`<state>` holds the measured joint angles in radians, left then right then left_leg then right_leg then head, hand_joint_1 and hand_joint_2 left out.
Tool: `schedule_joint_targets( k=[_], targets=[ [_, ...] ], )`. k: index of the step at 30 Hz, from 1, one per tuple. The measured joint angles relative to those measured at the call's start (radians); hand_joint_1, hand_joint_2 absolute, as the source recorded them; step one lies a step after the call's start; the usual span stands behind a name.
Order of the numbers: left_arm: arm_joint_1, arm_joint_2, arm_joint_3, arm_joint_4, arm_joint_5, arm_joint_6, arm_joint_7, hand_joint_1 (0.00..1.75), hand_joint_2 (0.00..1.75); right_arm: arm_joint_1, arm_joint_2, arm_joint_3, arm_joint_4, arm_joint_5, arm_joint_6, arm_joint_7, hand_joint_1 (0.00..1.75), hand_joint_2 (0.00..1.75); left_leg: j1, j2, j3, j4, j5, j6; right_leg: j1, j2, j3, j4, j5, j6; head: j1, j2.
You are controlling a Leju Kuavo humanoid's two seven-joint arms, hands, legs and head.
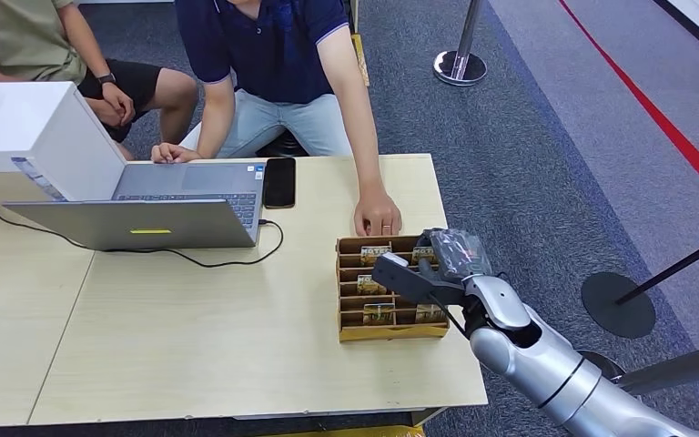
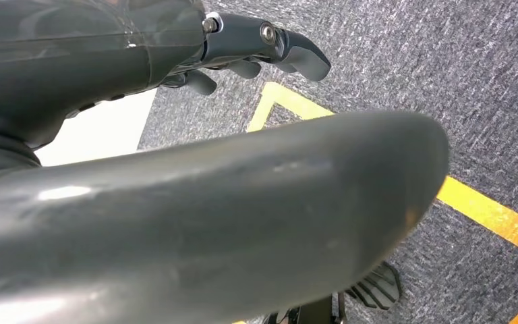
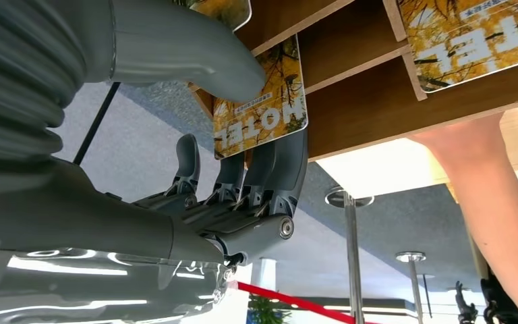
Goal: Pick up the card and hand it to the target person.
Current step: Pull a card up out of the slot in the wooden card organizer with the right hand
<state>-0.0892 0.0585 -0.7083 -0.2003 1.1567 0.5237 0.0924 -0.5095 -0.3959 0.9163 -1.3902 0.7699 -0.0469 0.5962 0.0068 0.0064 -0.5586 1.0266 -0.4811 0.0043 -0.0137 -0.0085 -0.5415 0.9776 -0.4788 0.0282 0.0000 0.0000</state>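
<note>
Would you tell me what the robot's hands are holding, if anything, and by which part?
The right hand holds nothing yet; its thumb and fingers are open around a yellow hotel card in the rack. The left hand holds nothing.

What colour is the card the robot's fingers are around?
The card is yellow-orange with dark tree branches and white letters, seen best in the right wrist view.

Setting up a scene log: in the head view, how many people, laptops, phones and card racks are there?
People: 2
Laptop: 1
Phone: 1
Card rack: 1
Total: 5
</note>
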Motion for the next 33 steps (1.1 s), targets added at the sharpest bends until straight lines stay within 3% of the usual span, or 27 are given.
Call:
schedule_joint_targets(
  k=[2, 5, 9, 19, 33],
  targets=[
    [0.0, 0.001, -0.001, 0.0, -0.001, -0.002, -0.007, 0.0, 0.0, 0.001, -0.003, 0.0, -0.002, -0.002, 0.001, 0.0, 1.41, 1.75, 0.0, 0.0, 0.0, 0.0, 0.0, 0.0, 0.0, 0.0, 0.0, 0.0, 0.0, 0.0, 0.0, 0.0],
    [0.0, 0.002, 0.003, 0.0, 0.002, 0.001, -0.021, 0.0, 0.0, 0.005, -0.008, -0.003, -0.007, -0.004, 0.0, 0.001, 1.46, 1.75, 0.0, -0.001, 0.0, 0.0, 0.0, 0.0, 0.0, 0.0, 0.0, 0.0, 0.0, 0.0, 0.0, 0.0],
    [-0.001, 0.003, 0.002, 0.002, 0.002, -0.002, -0.032, 0.0, 1.75, 0.011, -0.012, -0.005, -0.015, -0.006, 0.001, 0.002, 1.45, 1.75, 0.0, -0.001, 0.0, 0.001, 0.0, 0.0, 0.0, -0.001, 0.0, 0.001, -0.001, 0.0, 0.0, 0.0],
    [-0.001, 0.004, 0.015, 0.002, 0.02, 0.019, -0.05, 0.0, 1.75, 0.018, -0.015, -0.008, -0.032, 0.01, -0.026, -0.013, 1.45, 1.75, 0.0, -0.002, 0.0, 0.001, 0.0, 0.0, 0.0, -0.002, 0.0, 0.001, -0.001, 0.0, 0.0, 0.0],
    [0.0, -0.001, -0.001, 0.0, 0.02, -0.002, -0.044, 0.0, 1.75, 0.035, -0.005, -0.084, -0.25, 0.223, -0.301, -0.148, 1.45, 1.75, -0.001, -0.001, -0.002, 0.002, -0.001, 0.0, -0.001, -0.001, -0.002, 0.003, -0.002, 0.0, 0.0, 0.0]
  ],
)
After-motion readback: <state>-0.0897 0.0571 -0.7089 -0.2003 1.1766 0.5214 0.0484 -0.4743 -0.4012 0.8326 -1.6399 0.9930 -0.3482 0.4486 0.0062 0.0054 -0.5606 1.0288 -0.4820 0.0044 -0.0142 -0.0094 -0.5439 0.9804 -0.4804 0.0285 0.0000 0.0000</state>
